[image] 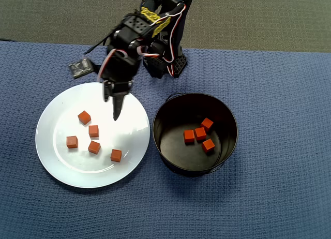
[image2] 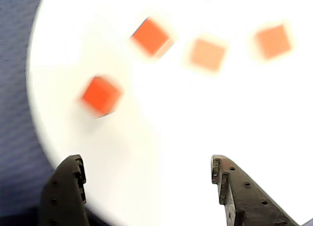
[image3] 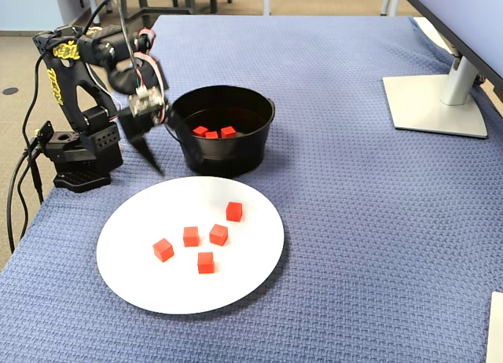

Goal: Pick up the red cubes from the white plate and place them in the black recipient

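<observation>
Several red cubes [image: 93, 131] lie loose on the white plate [image: 57, 166], left in the overhead view. They also show on the plate [image3: 157, 292] in the fixed view [image3: 218, 234], and blurred in the wrist view [image2: 101, 95]. The black recipient [image: 227, 146] stands right of the plate with more red cubes [image: 200, 133] inside. It also shows in the fixed view [image3: 236, 155]. My gripper [image: 111, 107] hovers over the plate's edge nearest the arm base, jaws open and empty, short of the cubes. It shows open in the wrist view [image2: 145, 162] over the white plate [image2: 161, 138].
The arm base [image3: 78, 155] stands on the blue cloth [image: 269, 208] beyond plate and pot, with cables to its left. A monitor foot [image3: 432, 104] stands at the far right in the fixed view.
</observation>
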You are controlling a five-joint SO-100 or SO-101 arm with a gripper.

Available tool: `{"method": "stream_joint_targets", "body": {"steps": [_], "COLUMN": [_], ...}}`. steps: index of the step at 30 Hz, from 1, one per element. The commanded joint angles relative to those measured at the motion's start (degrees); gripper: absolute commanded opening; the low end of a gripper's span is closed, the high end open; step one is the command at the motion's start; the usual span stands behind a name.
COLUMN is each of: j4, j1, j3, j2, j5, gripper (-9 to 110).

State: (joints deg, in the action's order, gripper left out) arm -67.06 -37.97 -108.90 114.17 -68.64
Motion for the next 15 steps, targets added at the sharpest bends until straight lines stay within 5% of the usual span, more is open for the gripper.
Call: {"method": "stream_joint_targets", "body": {"steps": [1,15], "j4": [5.6,21.1], "j1": [-5.7,-9.8], "j3": [-2.6,-12.6], "j2": [-0.8,-9.9], "j5": [-15.3,-30.7], "gripper": [27,26]}}
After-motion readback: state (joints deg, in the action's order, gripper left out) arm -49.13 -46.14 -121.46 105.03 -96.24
